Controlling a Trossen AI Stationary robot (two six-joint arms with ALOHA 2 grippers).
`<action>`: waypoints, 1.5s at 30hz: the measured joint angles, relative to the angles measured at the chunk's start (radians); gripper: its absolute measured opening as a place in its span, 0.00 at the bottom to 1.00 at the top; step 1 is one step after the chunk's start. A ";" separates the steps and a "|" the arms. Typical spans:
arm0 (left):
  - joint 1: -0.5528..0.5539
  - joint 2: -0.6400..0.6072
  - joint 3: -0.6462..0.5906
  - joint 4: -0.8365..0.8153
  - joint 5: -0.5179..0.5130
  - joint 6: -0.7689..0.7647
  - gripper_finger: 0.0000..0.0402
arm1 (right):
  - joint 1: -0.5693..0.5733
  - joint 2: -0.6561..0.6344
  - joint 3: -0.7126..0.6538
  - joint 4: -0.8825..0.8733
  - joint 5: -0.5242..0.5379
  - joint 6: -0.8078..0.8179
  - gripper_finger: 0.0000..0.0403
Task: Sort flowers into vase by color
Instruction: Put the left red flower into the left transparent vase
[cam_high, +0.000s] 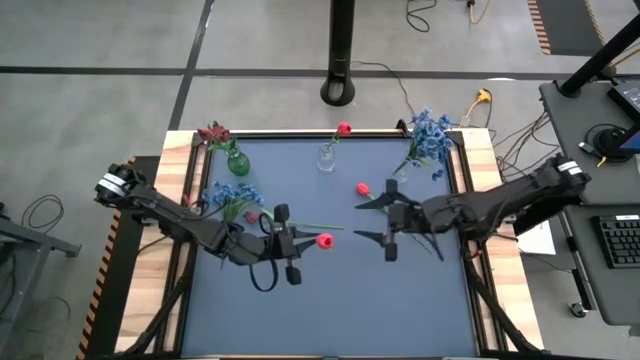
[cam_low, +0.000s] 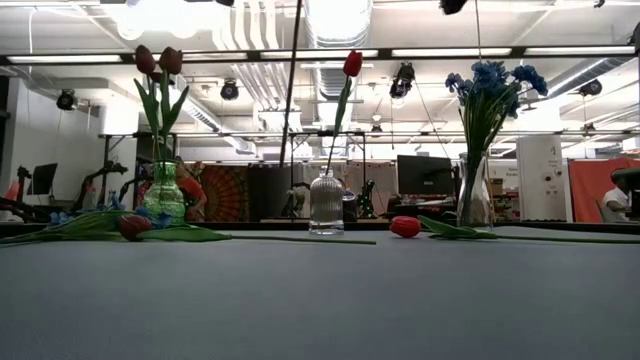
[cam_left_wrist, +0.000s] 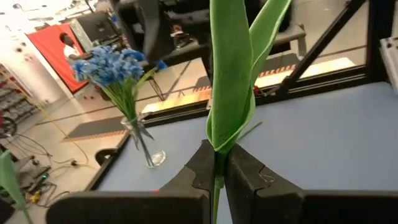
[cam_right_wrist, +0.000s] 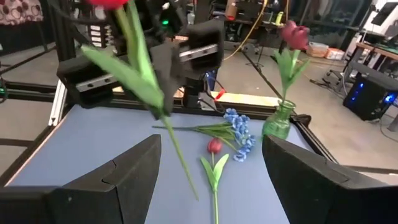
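Looking down on the smooth blue-grey mat (cam_high: 330, 300), I see three glass vases along the far edge. A bulbous green vase (cam_high: 238, 161) at far left holds dark maroon blooms (cam_high: 213, 133) on leafy stems. A clear ribbed vase (cam_high: 326, 157) in the middle holds one red tulip (cam_high: 344, 129). A tall clear vase (cam_low: 472, 195) at far right holds a bunch of tiny blue blossoms (cam_high: 430, 131).

My left gripper (cam_high: 283, 243) is at mat centre-left, fingers (cam_left_wrist: 245, 175) pinched nearly shut on the thin stem of a second red tulip (cam_high: 324, 240). Its long green leaves (cam_left_wrist: 233, 68) rise straight out from between the pads in the left wrist view, and the bud sits just past the fingertips in the high view.

My right gripper (cam_high: 389, 219) is right of centre, fingers (cam_right_wrist: 118, 171) spread wide and holding nothing. A third red tulip (cam_high: 362, 188) lies loose on the mat just beside it, toward the far edge.

Behind my left gripper, a loose blue bunch (cam_high: 230, 194) and a maroon bud (cam_right_wrist: 214, 146) lie flat near the green vase.
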 joint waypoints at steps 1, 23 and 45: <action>0.004 0.000 0.001 0.006 0.000 0.008 0.01 | 0.000 0.024 0.000 0.024 -0.002 -0.008 0.67; 0.049 0.001 0.002 0.054 0.000 0.031 0.02 | 0.000 0.314 0.023 0.528 -0.073 -0.124 0.67; 0.098 0.028 0.002 0.161 0.018 -0.018 0.02 | -0.054 0.338 0.023 0.605 -0.076 -0.138 0.59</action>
